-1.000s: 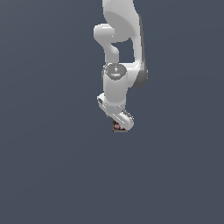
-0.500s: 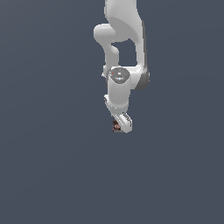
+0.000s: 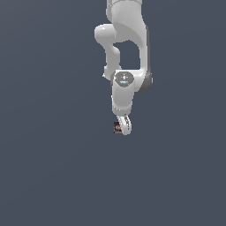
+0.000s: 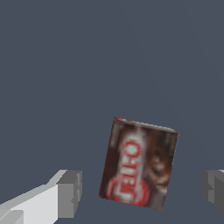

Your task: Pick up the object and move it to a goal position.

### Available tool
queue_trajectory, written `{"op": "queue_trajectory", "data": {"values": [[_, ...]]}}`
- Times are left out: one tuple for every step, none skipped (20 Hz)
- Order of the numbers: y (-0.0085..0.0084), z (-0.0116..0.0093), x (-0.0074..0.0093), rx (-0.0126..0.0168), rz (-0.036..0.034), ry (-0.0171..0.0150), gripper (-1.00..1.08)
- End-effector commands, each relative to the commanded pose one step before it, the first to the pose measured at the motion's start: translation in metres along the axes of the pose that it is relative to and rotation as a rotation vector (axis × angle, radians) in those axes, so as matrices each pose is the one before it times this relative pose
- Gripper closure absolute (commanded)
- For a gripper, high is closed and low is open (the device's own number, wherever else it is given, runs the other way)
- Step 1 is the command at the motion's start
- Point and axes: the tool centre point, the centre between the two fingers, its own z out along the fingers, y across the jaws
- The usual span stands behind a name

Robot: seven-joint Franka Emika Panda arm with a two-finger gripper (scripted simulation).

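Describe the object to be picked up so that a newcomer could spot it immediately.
Follow the white arm down to its gripper. Beside the fingers sits a tiny dark brown box, the only dark thing there, marked by a red and white label.

**Surfaces, quick rundown**

The arm [image 3: 128, 53] looks like smooth white plastic with a soft sheen. The fingers [image 4: 70, 193] have flat matt grey pads. The box [image 4: 139, 163] looks like printed cardboard, dark brown with a red-white label. The counter [image 3: 53, 167] is plain matt slate.
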Motion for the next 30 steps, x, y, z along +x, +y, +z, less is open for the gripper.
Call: {"op": "queue_trajectory", "data": {"values": [[0.00208,0.00408,-0.00288,-0.00039,0.05648,0.00149,-0.92],[0.00079,0.00140,-0.00096,-0.00020,0.01889,0.00054,-0.92],[0.00076,0.00129,-0.00087,-0.00017,0.01758,0.00053,-0.92],[0.00072,0.00119,-0.00078,-0.00014,0.01629,0.00051,-0.92],[0.00068,0.00109,-0.00070,-0.00012,0.01499,0.00049,-0.92],[0.00063,0.00099,-0.00062,-0.00010,0.01370,0.00046,-0.92],[0.00058,0.00090,-0.00056,-0.00008,0.01238,0.00043,-0.92],[0.00053,0.00080,-0.00048,-0.00007,0.01108,0.00039,-0.92],[0.00047,0.00070,-0.00042,-0.00005,0.00978,0.00035,-0.92],[0.00041,0.00061,-0.00036,-0.00004,0.00848,0.00031,-0.92],[0.00035,0.00051,-0.00030,-0.00003,0.00717,0.00027,-0.92],[0.00029,0.00042,-0.00025,-0.00002,0.00586,0.00022,-0.92],[0.00023,0.00032,-0.00018,-0.00002,0.00458,0.00018,-0.92],[0.00016,0.00023,-0.00014,-0.00001,0.00324,0.00013,-0.92],[0.00010,0.00014,-0.00005,-0.00001,0.00201,0.00008,-0.92],[0.00003,0.00005,0.00000,0.00000,0.00069,0.00003,-0.92],[-0.00012,-0.00019,0.00000,-0.00022,-0.00449,-0.00017,-0.92],[0.00001,0.00033,-0.00002,0.00000,0.00000,0.00000,-0.92],[0.00004,0.00099,-0.00006,0.00000,0.00000,0.00000,-0.92],[0.00007,0.00164,-0.00009,0.00000,0.00000,0.00000,-0.92],[0.00008,0.00230,0.00014,-0.00001,0.00049,-0.00002,-0.92],[0.00011,0.00294,0.00011,-0.00001,0.00049,-0.00001,-0.92],[0.00015,0.00357,-0.00020,0.00000,0.00000,0.00000,-0.92],[0.00016,0.00420,0.00024,-0.00002,0.00085,0.00000,-0.92],[0.00019,0.00481,0.00000,-0.00001,0.00049,0.00001,-0.92],[0.00019,0.00539,0.00009,-0.00001,0.00069,0.00001,-0.92],[0.00015,0.00531,-0.00002,0.00000,0.00049,0.00001,-0.92],[0.00007,0.00461,0.00003,0.00001,0.00049,0.00000,-0.92],[0.00000,0.00394,-0.00020,0.00000,0.00000,0.00000,-0.92],[-0.00009,0.00324,0.00022,0.00006,0.00069,-0.00002,-0.92]]}}
